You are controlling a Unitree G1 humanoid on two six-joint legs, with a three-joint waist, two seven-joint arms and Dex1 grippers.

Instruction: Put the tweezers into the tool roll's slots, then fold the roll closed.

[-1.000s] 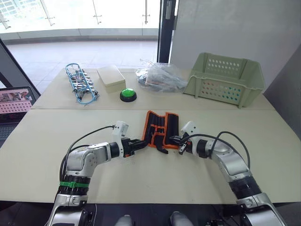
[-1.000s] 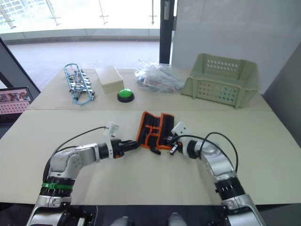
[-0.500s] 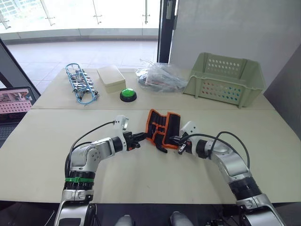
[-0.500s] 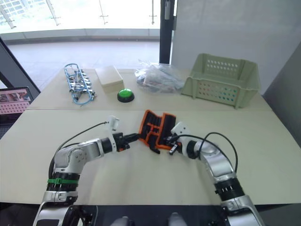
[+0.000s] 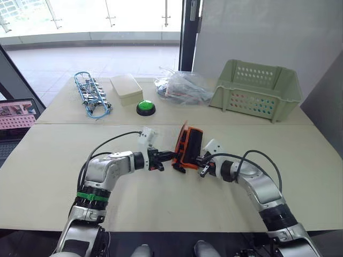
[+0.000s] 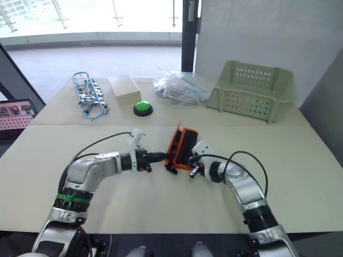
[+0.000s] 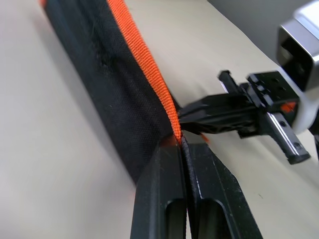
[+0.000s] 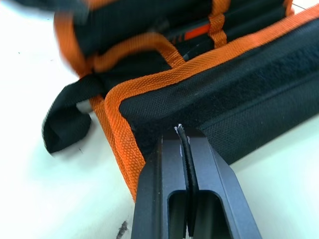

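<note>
Tool roll (image 5: 188, 145) stands half-folded on the counter (image 5: 161, 203): left hand (image 5: 170, 157) pinches its nine-o'clock flap upright to close it, right hand (image 5: 202, 162) clamps the three-o'clock edge, anchoring it.

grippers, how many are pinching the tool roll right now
2. The left hand is shut on the tool roll at its raised left orange edge; the right hand is shut on the near right edge, which lies on the table.

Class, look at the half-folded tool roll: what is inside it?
Inside the tool roll, a dark tool with a red-orange marking shows in the black slots with orange stitching. Whether tweezers sit in them cannot be seen; the raised flap covers the rest.
</note>
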